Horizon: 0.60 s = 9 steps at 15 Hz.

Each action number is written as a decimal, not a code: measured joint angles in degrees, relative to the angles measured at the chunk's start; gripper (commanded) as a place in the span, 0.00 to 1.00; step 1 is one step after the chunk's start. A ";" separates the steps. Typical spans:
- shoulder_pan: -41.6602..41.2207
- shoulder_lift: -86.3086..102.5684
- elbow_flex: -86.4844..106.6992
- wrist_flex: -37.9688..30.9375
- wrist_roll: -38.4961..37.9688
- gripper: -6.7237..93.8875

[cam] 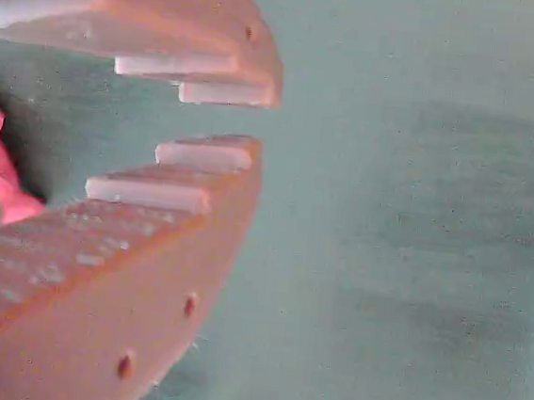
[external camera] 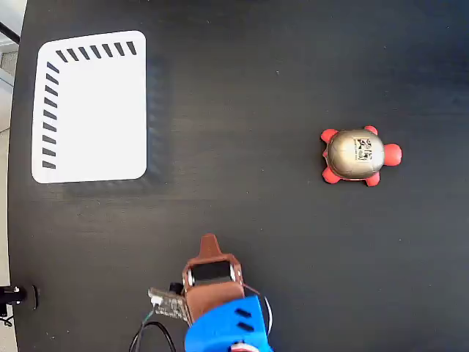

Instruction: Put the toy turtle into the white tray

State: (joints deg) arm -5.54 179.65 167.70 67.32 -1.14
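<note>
Overhead, the black table [external camera: 293, 59] fills most of the fixed view. At its far left lies the white tray [external camera: 91, 110], flat, with short black diagonal stripes along its top and left edges; nothing rests on it. My arm [external camera: 223, 326], blue at the base with a brown wrist section, enters from the bottom edge a little left of centre, well apart from the tray. My gripper [cam: 223, 120] shows in the wrist view as two orange toothed fingers [cam: 99, 269] with a narrow gap at the tips and bare table surface between them; I record it as slightly parted and grasping nothing. The toy turtle [external camera: 357, 155] sits on the table at the right, well apart from both tray and gripper, shell up, red-orange head and feet showing. A red sliver at the wrist view's left edge is probably the turtle.
</note>
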 measured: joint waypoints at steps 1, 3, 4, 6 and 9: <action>0.62 -4.75 -0.97 -1.93 0.00 0.07; 3.25 -15.91 -8.09 -2.90 -1.32 0.07; 5.19 -23.20 -13.89 -1.85 -2.20 0.07; 8.44 -35.60 -26.81 3.43 -5.45 0.07; 16.88 -52.47 -47.02 12.22 -13.27 0.07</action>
State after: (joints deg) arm 11.34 127.18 120.67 79.54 -14.41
